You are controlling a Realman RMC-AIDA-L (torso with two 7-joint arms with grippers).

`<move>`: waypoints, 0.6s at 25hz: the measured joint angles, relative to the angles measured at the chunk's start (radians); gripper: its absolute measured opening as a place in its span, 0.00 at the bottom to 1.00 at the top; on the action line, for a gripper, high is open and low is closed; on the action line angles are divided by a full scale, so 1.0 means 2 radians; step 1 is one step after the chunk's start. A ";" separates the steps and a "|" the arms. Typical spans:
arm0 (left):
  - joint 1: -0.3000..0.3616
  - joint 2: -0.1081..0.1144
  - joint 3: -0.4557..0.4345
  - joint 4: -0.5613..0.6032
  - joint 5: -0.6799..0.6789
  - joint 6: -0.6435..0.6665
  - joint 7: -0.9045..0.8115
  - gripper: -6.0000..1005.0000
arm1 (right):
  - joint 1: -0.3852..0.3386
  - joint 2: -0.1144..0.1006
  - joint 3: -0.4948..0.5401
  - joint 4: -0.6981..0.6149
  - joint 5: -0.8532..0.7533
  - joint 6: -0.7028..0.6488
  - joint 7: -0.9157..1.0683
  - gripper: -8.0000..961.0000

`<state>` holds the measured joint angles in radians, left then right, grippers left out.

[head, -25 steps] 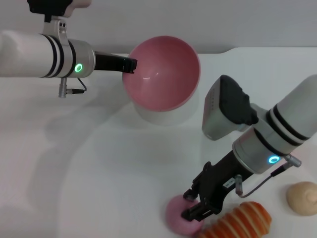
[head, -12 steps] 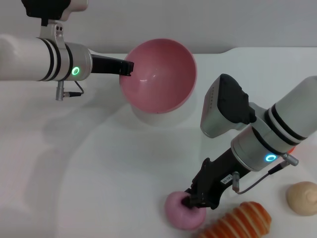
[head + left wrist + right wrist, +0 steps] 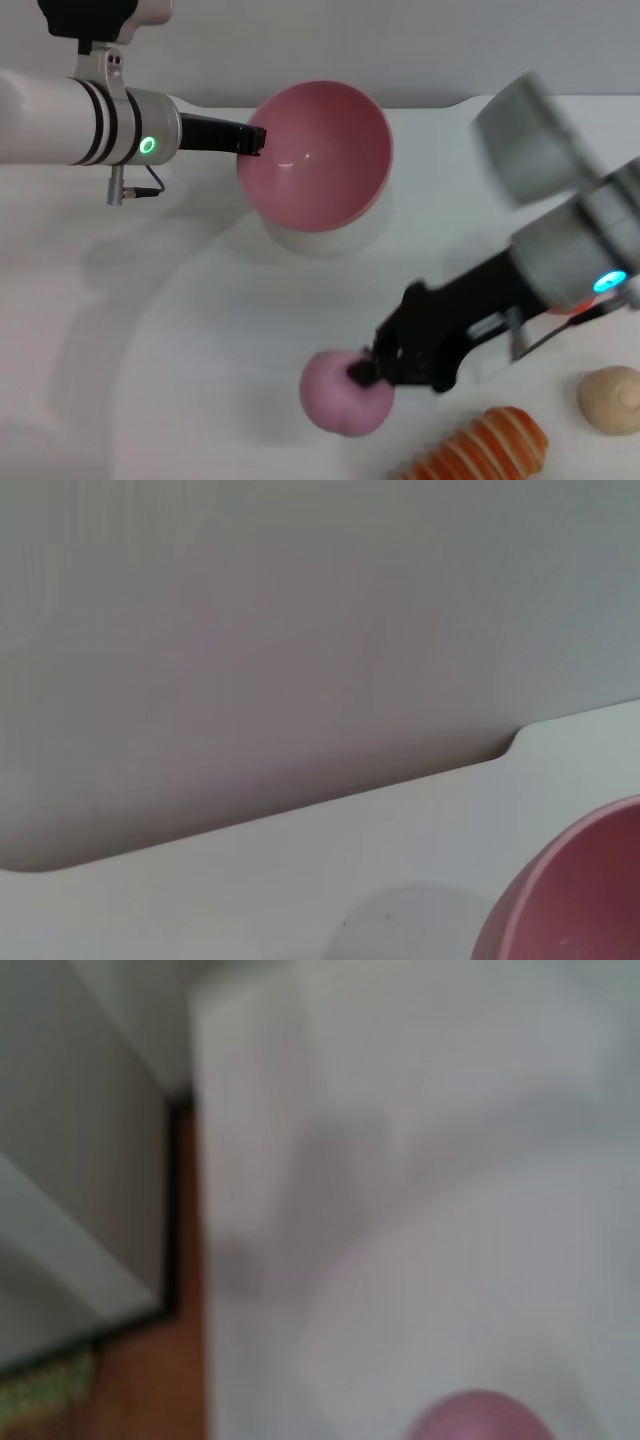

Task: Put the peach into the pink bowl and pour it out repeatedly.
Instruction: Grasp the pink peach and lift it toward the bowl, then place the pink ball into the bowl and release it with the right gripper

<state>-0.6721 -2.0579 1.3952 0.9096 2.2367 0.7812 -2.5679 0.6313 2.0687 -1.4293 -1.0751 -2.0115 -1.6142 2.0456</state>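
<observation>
On the white table [image 3: 150,350], the left end effector [image 3: 250,140] is clamped on the rim of the glossy, likely slippery pink bowl [image 3: 318,155], held tilted near the far edge. Toward the near edge, the right end effector [image 3: 368,370] pinches the small, light-looking peach [image 3: 338,392] by its side.

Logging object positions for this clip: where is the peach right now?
In the head view the peach sits low and centre, gripped by the right claw, left of the striped bread and well below the tilted pink bowl.
</observation>
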 joint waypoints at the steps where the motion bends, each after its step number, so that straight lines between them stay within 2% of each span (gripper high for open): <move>1: 0.001 0.000 0.000 0.000 0.000 0.001 0.000 0.05 | -0.009 0.000 0.024 -0.025 0.010 -0.024 -0.002 0.04; 3: 0.001 0.000 -0.001 0.000 0.000 0.003 0.000 0.05 | -0.021 0.000 0.070 -0.068 0.029 -0.064 -0.002 0.04; 4: 0.001 0.000 -0.001 0.000 0.000 0.006 0.000 0.05 | -0.031 -0.001 0.122 -0.108 0.052 -0.093 -0.003 0.04; 5: 0.001 0.000 -0.001 0.000 0.000 0.009 0.000 0.05 | -0.031 -0.001 0.122 -0.108 0.052 -0.093 -0.003 0.04; 8: 0.001 0.000 0.001 0.000 0.000 0.017 0.000 0.05 | -0.041 -0.001 0.190 -0.151 0.080 -0.109 -0.013 0.04; 11: -0.001 0.001 0.002 0.003 0.000 0.030 0.000 0.05 | -0.051 0.000 0.233 -0.180 0.087 -0.091 -0.031 0.04; 15: -0.003 0.000 0.001 0.006 -0.001 0.044 0.000 0.05 | -0.067 0.001 0.238 -0.173 0.085 -0.018 -0.070 0.04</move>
<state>-0.6778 -2.0572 1.3966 0.9225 2.2356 0.8697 -2.5682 0.4976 2.0713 -0.9527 -1.4213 -1.8416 -1.6504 1.9055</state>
